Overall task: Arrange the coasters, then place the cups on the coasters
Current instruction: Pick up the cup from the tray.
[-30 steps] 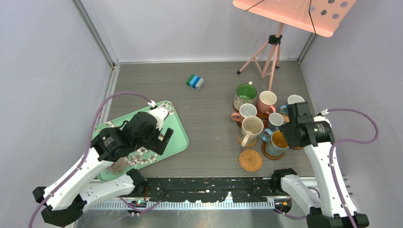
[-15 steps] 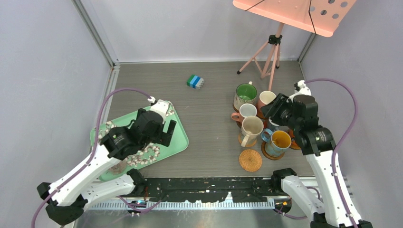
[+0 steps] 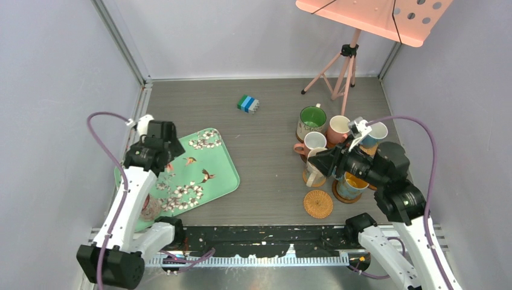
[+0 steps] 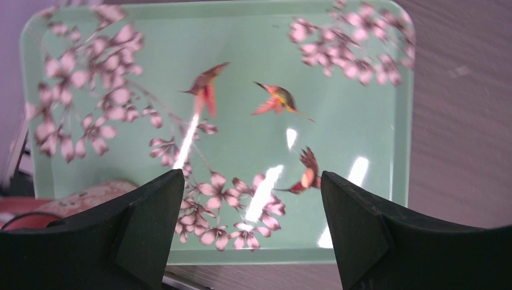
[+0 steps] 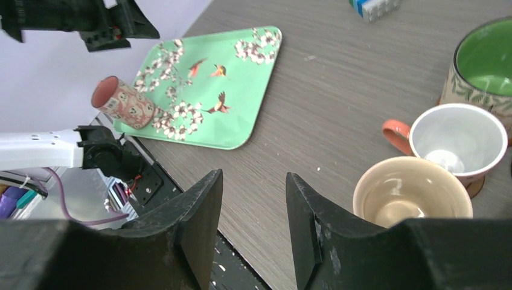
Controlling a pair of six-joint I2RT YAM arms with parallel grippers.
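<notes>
Several cups stand clustered at the right: a green-inside one [image 3: 312,121], a pink one [image 3: 339,128], a white one with an orange handle [image 5: 459,142], a cream one [image 5: 410,199] and an orange-inside one [image 3: 351,183], some on dark coasters [image 3: 338,194]. A wicker coaster [image 3: 318,203] lies bare in front of them. A patterned cup [image 5: 124,103] lies on its side on the mint tray [image 3: 223,175]. My right gripper [image 5: 253,178] hovers over the cluster's left edge, pointing left, open and holding nothing. My left gripper [image 4: 250,181] hangs open above the tray.
A blue-green toy block [image 3: 248,104] sits mid-table at the back. A pink music stand [image 3: 344,66] rises at the back right. Grey walls close in both sides. A black rail runs along the near edge.
My left arm lifted off the tray's middle and swung back to the left. My right gripper swept from the right of the cups across to their left side.
</notes>
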